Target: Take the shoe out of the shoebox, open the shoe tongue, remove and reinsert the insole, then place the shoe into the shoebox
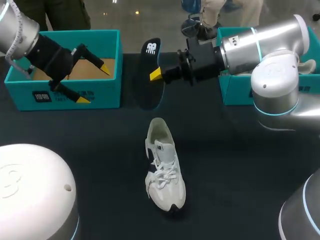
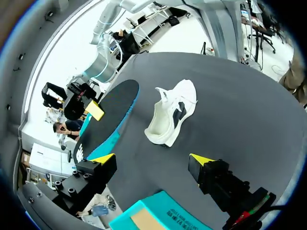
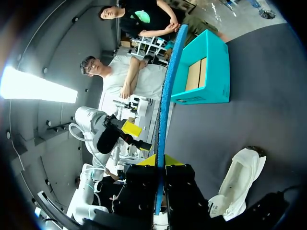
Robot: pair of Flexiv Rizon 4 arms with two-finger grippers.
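One white sneaker (image 1: 164, 167) is lying at the table's (image 1: 240, 150) middle; the right gripper (image 3: 160, 165) is clamping a dark, blue-backed insole (image 1: 151, 55) upright near the far edge; the left gripper (image 1: 95, 83) is hanging released over the far-left teal cardboard shoebox (image 1: 65, 95).

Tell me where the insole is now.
Head view, centre back: the insole is held on edge in the right gripper, beyond the white shoe.

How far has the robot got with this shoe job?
Done: the shoe lies on the table, out of the shoebox, and its insole is out. In hand: the right gripper is shut on the insole, holding it up on edge behind the shoe. The left gripper hangs open by the shoebox. Left: slide the insole back in and box the shoe.
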